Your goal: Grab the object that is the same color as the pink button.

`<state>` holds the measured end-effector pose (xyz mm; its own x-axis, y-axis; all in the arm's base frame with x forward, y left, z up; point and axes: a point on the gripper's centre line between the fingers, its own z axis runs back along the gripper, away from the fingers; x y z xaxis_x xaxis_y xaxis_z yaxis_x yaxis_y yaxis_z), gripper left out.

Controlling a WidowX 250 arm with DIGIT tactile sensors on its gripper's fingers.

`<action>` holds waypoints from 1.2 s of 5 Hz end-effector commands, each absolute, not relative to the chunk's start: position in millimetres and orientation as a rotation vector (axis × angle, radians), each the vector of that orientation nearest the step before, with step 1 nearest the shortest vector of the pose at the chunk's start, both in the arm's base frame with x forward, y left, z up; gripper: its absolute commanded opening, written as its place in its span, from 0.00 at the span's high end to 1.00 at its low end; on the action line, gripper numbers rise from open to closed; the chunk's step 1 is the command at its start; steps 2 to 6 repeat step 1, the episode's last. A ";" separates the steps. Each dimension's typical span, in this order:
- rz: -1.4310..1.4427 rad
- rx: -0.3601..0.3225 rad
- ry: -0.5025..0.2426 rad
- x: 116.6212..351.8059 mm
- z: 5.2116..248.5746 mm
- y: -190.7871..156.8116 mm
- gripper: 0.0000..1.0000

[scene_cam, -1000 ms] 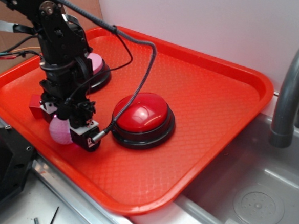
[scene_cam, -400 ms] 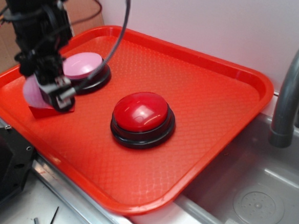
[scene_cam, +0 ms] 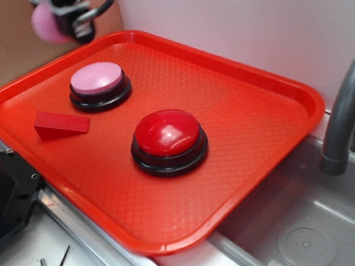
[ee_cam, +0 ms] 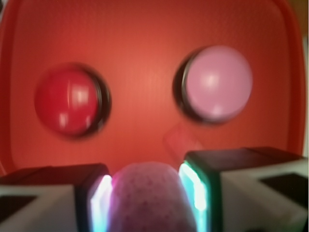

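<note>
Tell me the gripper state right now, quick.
Gripper: closed on the small pink dimpled ball, held high above the red plastic tray.

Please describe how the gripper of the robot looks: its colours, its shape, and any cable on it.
In the exterior view the gripper is a blurred black body at the top left corner, with a light patch and a grey cable running up from it. In the wrist view its two fingers are blocky, black and white, with inner faces glowing in green, blue and pink light. No markings are readable.

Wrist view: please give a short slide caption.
Tool holding the pink ball above the red tray and its two buttons.
</note>
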<state>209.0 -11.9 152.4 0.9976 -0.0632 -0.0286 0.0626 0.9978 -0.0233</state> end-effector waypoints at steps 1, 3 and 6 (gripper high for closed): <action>-0.090 0.016 -0.072 256.2 174.0 -4.0 1.00; -0.090 0.016 -0.072 256.2 174.0 -4.0 1.00; -0.090 0.016 -0.072 256.2 174.0 -4.0 1.00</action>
